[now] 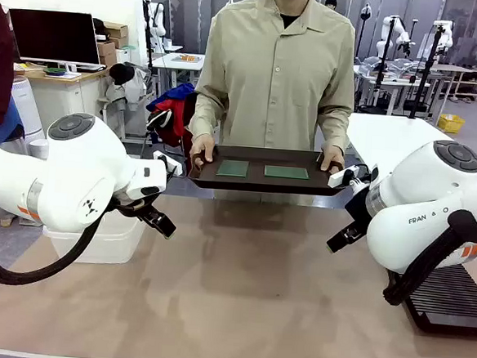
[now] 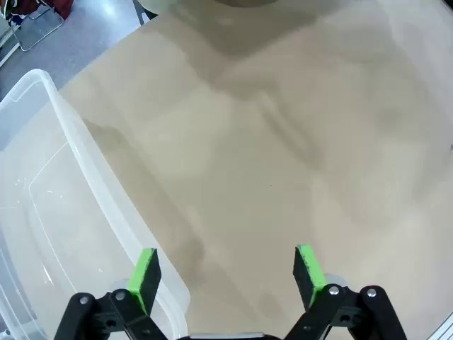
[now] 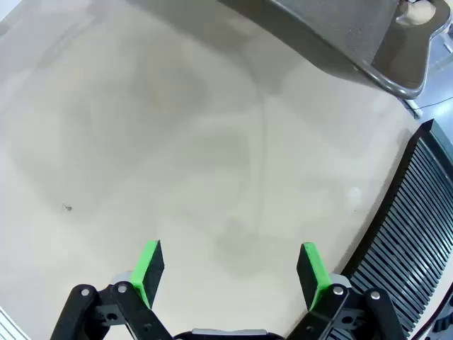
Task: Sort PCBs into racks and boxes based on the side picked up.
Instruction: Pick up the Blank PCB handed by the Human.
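Observation:
Two green PCBs (image 1: 232,168) (image 1: 286,172) lie flat side by side on a dark brown tray (image 1: 259,183) that a person holds in both hands above the far edge of the table. My left gripper (image 1: 159,222) (image 2: 226,276) hangs open over the bare tabletop, right beside the clear box (image 1: 107,242) (image 2: 42,212). On the other side my right gripper (image 1: 339,239) (image 3: 230,273) is open too, above the table next to the black slotted rack (image 1: 453,297) (image 3: 410,234). Neither gripper has anything between its fingers.
The tan tabletop (image 1: 239,294) stretches between both arms. In the right wrist view the tray's underside (image 3: 340,35) hangs over the table's far part, with a person's finger (image 3: 417,10) through its handle. The box is at the left edge, the rack at the right front.

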### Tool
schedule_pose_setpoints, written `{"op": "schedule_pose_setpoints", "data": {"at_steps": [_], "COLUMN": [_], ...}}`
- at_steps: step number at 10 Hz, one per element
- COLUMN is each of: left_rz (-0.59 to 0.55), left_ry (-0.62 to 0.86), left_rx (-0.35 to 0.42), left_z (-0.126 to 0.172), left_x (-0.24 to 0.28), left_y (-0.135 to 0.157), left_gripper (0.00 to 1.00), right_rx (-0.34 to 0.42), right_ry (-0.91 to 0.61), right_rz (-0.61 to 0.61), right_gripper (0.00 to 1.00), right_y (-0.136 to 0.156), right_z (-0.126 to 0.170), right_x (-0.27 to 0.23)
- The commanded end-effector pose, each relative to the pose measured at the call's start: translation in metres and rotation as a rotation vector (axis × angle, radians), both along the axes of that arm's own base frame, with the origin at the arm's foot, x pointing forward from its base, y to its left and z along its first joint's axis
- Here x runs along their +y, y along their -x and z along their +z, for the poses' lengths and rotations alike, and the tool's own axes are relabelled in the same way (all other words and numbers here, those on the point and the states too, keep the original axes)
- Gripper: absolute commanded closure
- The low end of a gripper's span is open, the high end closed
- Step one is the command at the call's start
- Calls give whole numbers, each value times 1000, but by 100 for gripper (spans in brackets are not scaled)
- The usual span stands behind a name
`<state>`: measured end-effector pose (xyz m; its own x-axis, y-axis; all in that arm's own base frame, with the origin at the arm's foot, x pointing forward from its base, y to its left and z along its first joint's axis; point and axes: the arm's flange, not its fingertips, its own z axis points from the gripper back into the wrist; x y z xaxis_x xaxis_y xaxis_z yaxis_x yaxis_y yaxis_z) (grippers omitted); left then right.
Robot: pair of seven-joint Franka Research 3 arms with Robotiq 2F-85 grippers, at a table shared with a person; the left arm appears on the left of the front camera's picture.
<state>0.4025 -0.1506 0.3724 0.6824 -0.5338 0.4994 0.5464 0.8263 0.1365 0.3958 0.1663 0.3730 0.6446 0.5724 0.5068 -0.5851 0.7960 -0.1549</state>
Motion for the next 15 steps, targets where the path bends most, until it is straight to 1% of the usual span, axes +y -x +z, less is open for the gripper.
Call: {"op": "schedule_pose_setpoints", "data": {"at_steps": [1,15], "left_rz": [0,0], "left_ry": [0,0], "left_rx": [0,0], "left_z": [0,0], "left_x": [0,0], "left_y": [0,0], "left_gripper": [0,0], "right_rx": [0,0], "right_ry": [0,0], "right_rz": [0,0], "right_gripper": [0,0], "right_y": [0,0], "right_z": [0,0], "right_x": [0,0]}}
